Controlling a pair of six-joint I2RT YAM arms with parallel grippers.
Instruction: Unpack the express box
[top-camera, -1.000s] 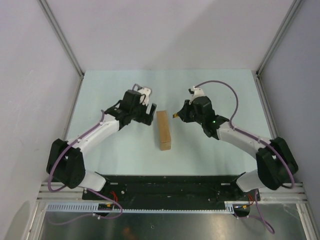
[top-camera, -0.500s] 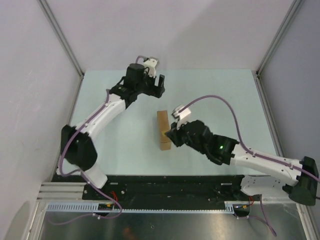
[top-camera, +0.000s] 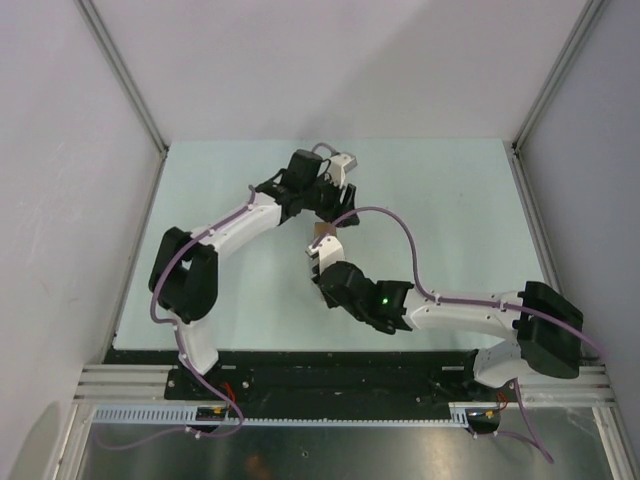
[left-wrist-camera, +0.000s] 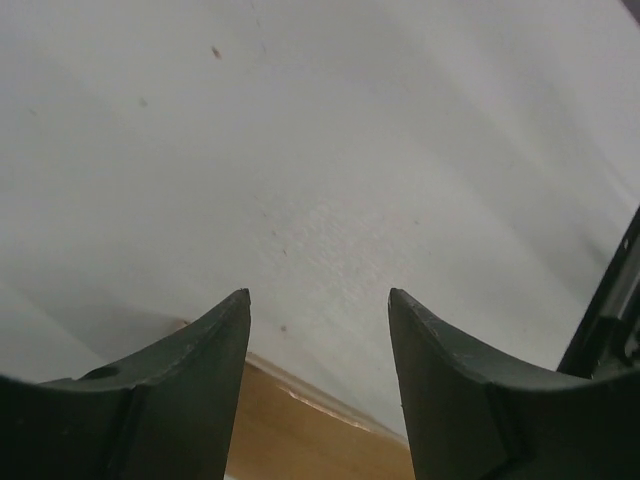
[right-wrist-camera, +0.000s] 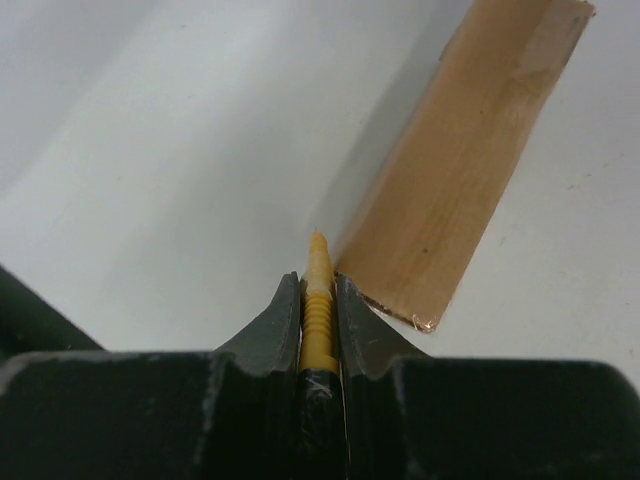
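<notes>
The express box, a brown oblong carton, is mostly hidden under the arms in the top view; only its far end (top-camera: 322, 234) shows. My left gripper (top-camera: 334, 207) hangs open over that far end; in the left wrist view the carton (left-wrist-camera: 310, 435) lies low between the spread fingers (left-wrist-camera: 318, 300). My right gripper (top-camera: 319, 271) is over the near part of the carton and is shut on the yellow-and-black utility knife (right-wrist-camera: 317, 300). The knife tip sits just left of the carton's near corner (right-wrist-camera: 470, 160), close to its long side edge.
The pale green table (top-camera: 450, 200) is bordered by grey walls and metal rails at left, right and back. The right arm stretches low across the near middle of the table (top-camera: 450, 310). The black base rail (top-camera: 330, 365) runs along the front.
The left arm swung from the box's left side round to its far end. The right arm swept from the right across to the box's near part, knife still held.
</notes>
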